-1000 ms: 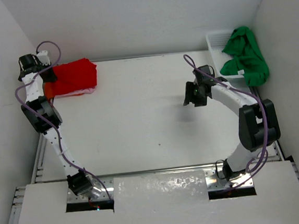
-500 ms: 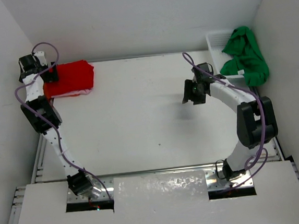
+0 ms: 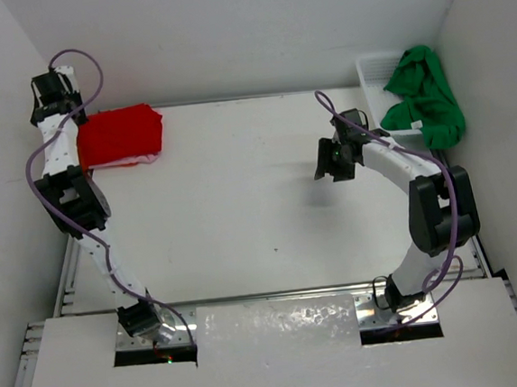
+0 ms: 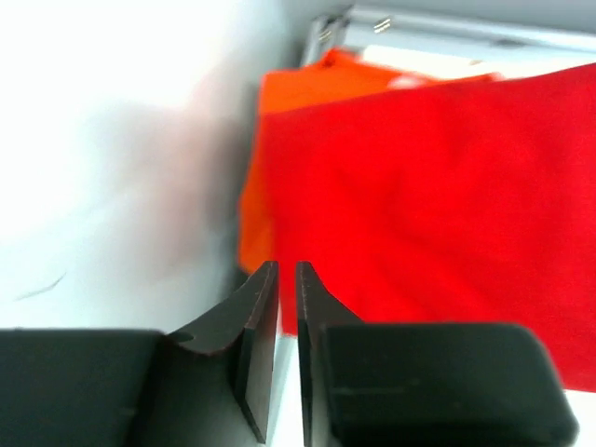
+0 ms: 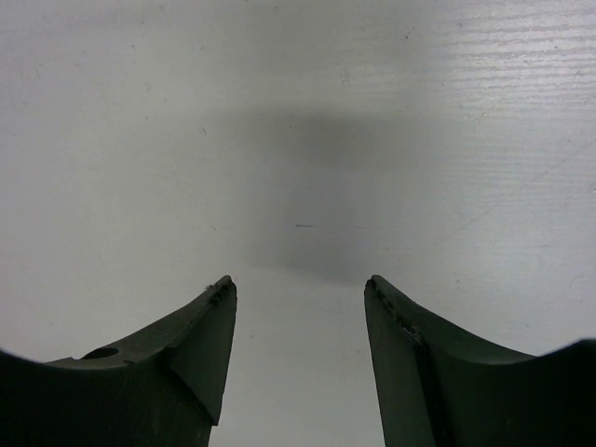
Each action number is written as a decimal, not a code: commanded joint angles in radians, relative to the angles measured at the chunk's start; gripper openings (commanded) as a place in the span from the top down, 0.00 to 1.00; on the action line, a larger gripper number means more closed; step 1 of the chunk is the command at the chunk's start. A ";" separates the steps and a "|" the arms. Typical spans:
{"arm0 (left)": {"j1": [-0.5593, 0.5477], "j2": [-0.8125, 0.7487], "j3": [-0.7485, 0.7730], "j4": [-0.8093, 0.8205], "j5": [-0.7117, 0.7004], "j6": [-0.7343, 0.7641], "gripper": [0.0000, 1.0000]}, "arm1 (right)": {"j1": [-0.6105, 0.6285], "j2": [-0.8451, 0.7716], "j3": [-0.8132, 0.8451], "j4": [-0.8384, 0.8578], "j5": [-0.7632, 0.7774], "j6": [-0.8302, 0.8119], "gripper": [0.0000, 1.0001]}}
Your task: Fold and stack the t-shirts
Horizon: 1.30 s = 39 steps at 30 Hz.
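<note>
Pinched almost shut at the left gripper (image 4: pixel 287 270), clasping nothing, by the edge of the folded red t-shirt (image 4: pixel 438 186) atop the orange t-shirt (image 4: pixel 307 88). Parted halfway at the right gripper (image 5: pixel 298 284), over the table (image 3: pixel 240 186). Draped over the white basket (image 3: pixel 373 70), far right: green t-shirt (image 3: pixel 426 93), white tag unreadable.

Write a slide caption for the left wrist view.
Left gripper, jaws nearly closed and empty, near the edge of the red t-shirt lying on top of the orange t-shirt.
</note>
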<state>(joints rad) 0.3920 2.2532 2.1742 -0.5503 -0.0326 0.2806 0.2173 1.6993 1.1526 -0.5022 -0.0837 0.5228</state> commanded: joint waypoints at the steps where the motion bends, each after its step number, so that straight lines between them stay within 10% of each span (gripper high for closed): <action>1: -0.036 -0.001 0.002 -0.014 -0.032 0.005 0.90 | -0.006 -0.029 0.002 0.024 -0.013 -0.004 0.45; 13: 0.005 0.179 0.088 0.099 -0.128 -0.027 0.79 | -0.006 -0.033 0.016 0.008 -0.007 0.002 0.45; 23: 0.051 0.266 0.076 0.018 0.082 -0.107 0.72 | -0.006 -0.038 0.030 -0.006 0.006 -0.007 0.45; 39: 0.018 -0.088 0.072 -0.137 0.324 -0.111 0.30 | -0.009 -0.145 0.004 -0.036 0.039 -0.058 0.44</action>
<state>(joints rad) 0.4339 2.3592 2.2372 -0.6365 0.2096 0.1486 0.2161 1.6203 1.1526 -0.5289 -0.0715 0.5011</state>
